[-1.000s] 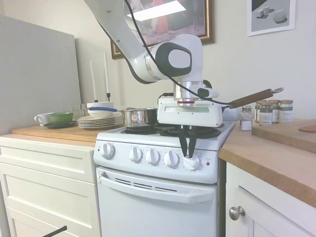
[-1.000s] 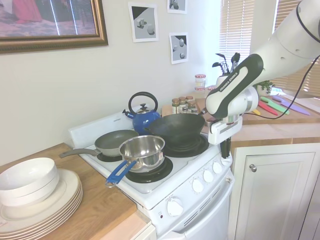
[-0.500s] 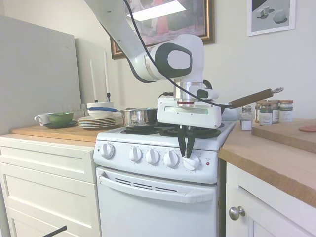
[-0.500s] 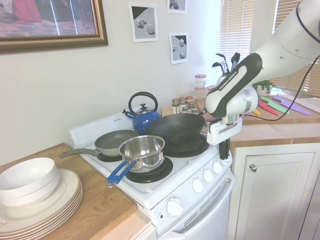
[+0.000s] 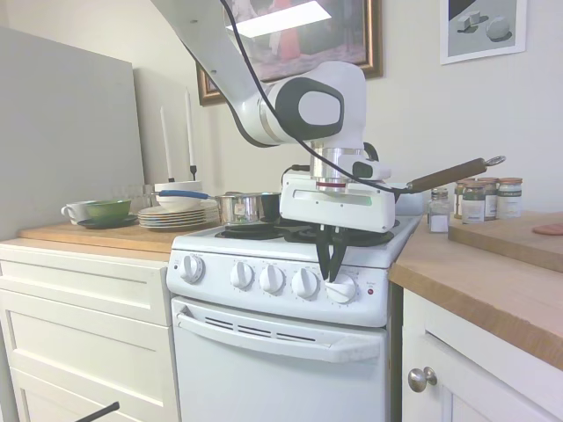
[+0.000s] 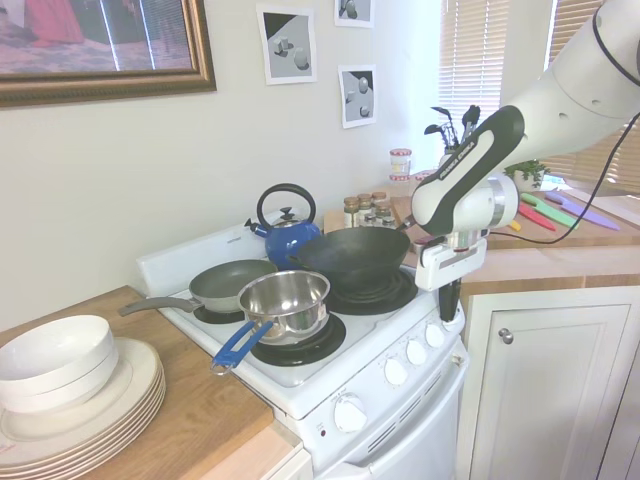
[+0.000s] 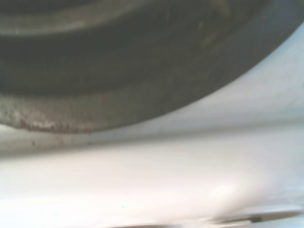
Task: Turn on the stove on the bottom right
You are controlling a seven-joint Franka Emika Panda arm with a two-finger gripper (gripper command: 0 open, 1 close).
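While pointing straight down at the front panel, end effector [image 5: 332, 268] sits on the rightmost knob [image 5: 340, 288], fingers narrow and closed on it, tips touching its top. Stove [image 5: 281, 334] between white drawers [image 5: 84, 308] and wood desk [image 5: 493, 281] on the right. Five knobs in a row, red light [image 5: 370, 291] just right of the gripped one. On top: steel pot [image 6: 285, 300] with blue handle front, grey pan [image 6: 228, 283] behind it, black wok [image 6: 352, 258], blue kettle [image 6: 288, 232] at the back. Stacked plates [image 6: 90, 400] with bowl on the desk beside the stove. Spice jars [image 5: 484, 198] by the wall. Wrist view blurred: dark burner rim [image 7: 118, 71] above white stove top
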